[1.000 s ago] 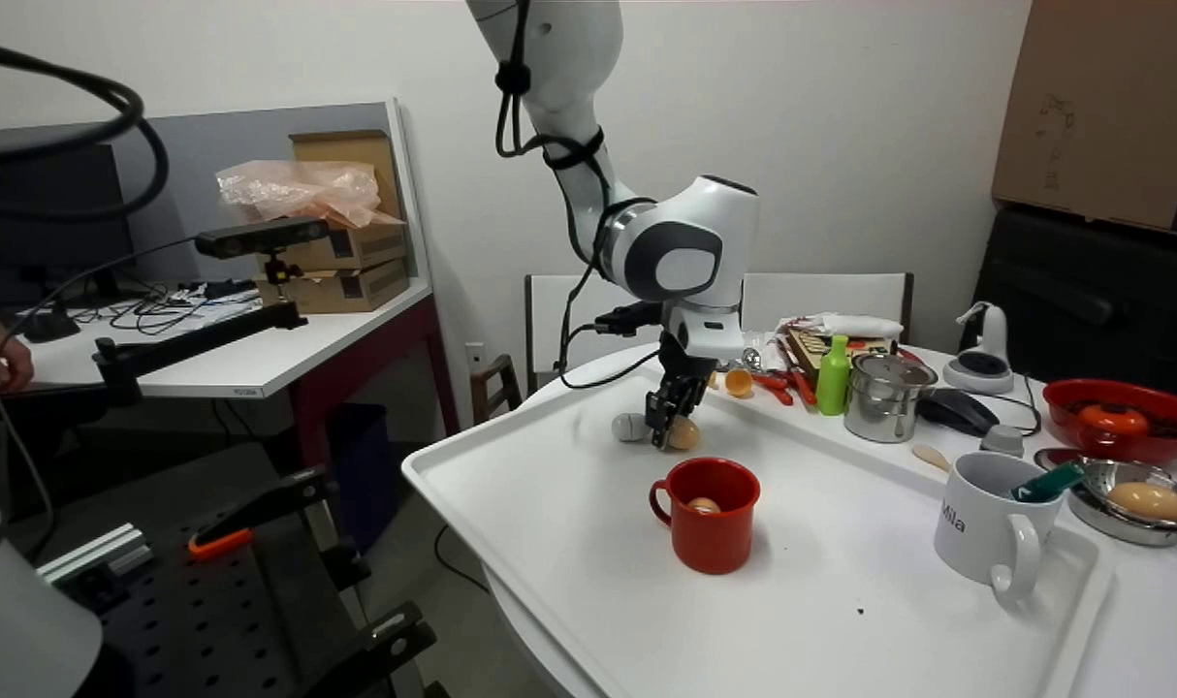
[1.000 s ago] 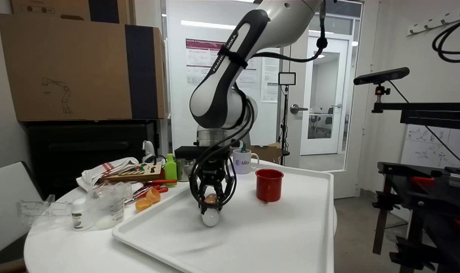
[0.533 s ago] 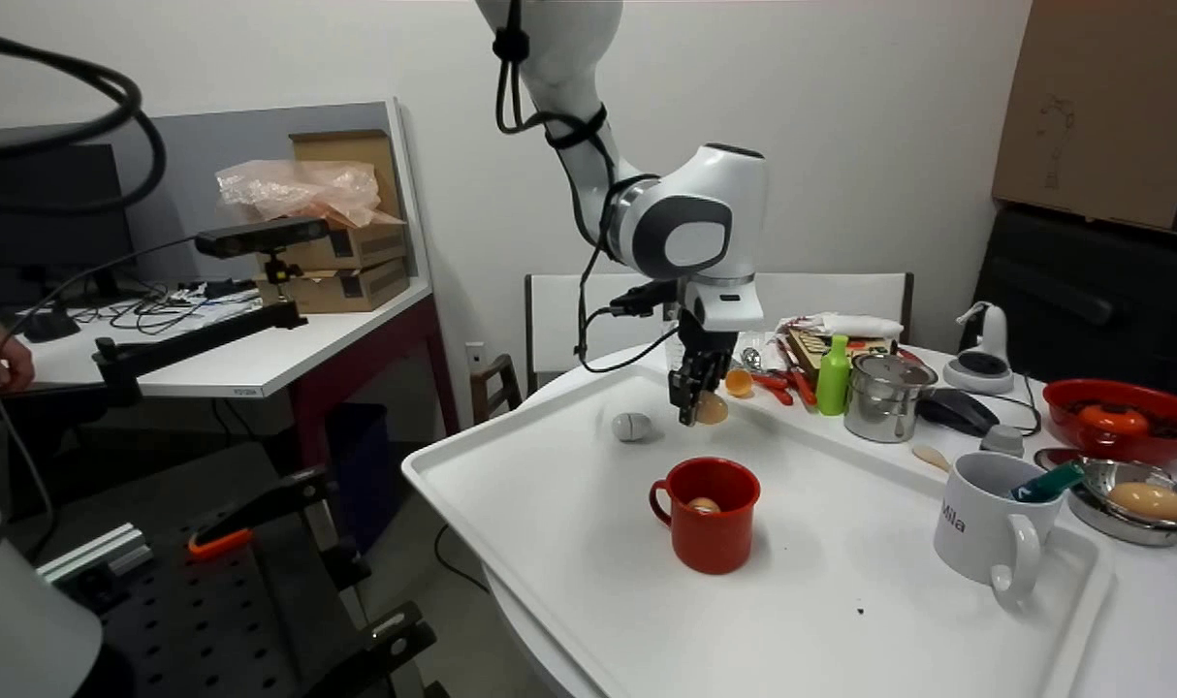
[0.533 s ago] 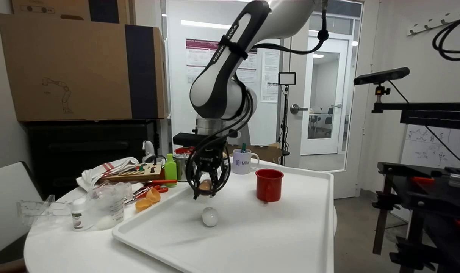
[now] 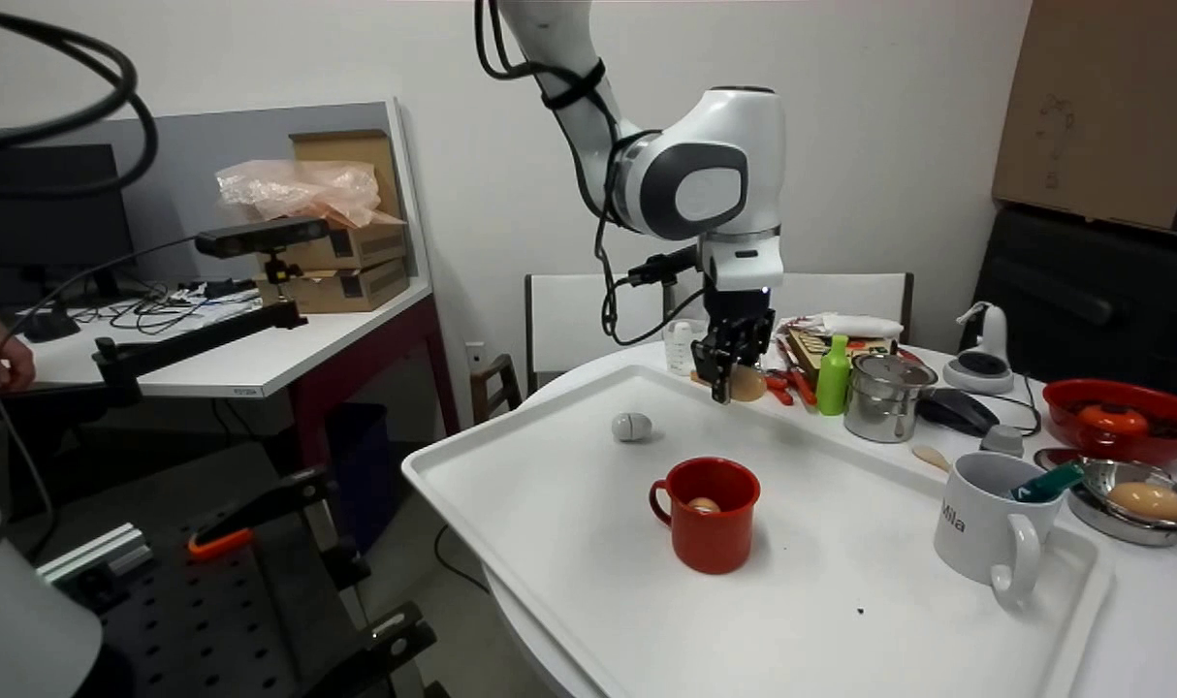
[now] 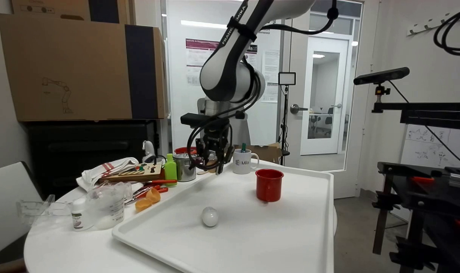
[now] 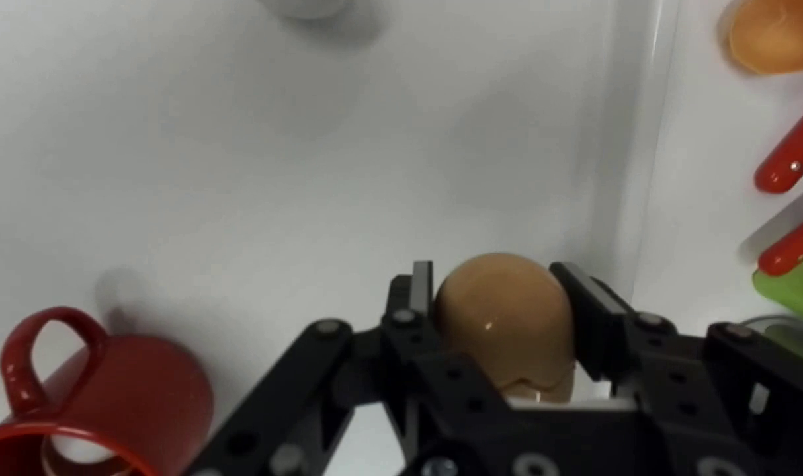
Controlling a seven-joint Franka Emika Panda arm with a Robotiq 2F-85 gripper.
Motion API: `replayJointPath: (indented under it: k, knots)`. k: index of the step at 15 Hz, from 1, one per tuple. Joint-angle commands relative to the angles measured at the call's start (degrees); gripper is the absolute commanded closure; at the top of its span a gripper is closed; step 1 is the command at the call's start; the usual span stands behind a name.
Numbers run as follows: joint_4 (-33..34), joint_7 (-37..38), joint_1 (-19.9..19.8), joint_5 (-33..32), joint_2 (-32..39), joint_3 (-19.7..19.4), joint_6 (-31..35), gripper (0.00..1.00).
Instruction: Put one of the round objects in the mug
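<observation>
Between gripping fingers (image 7: 592,320) sits the tan ball (image 7: 504,314); an exterior view hides the mug's (image 6: 269,187) contents (image 7: 79,449).

One tray (image 6: 271,235), one gripper (image 7: 503,291)! One red mug (image 5: 713,538), one white mug (image 5: 971,533), that makes two! One tan ball (image 7: 504,314), one white ball (image 6: 210,217), and there are two more balls, four! One green bottle (image 5: 833,378), one red bowl (image 5: 1073,425), and look, two orange shells (image 6: 143,205)!
</observation>
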Motion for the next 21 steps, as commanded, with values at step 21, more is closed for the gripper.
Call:
replayJointPath:
  k: [21]
  knots:
    - [-24.9, 27.6, 5.1, -6.7, -14.7, -9.5, 5.7, 0.78]
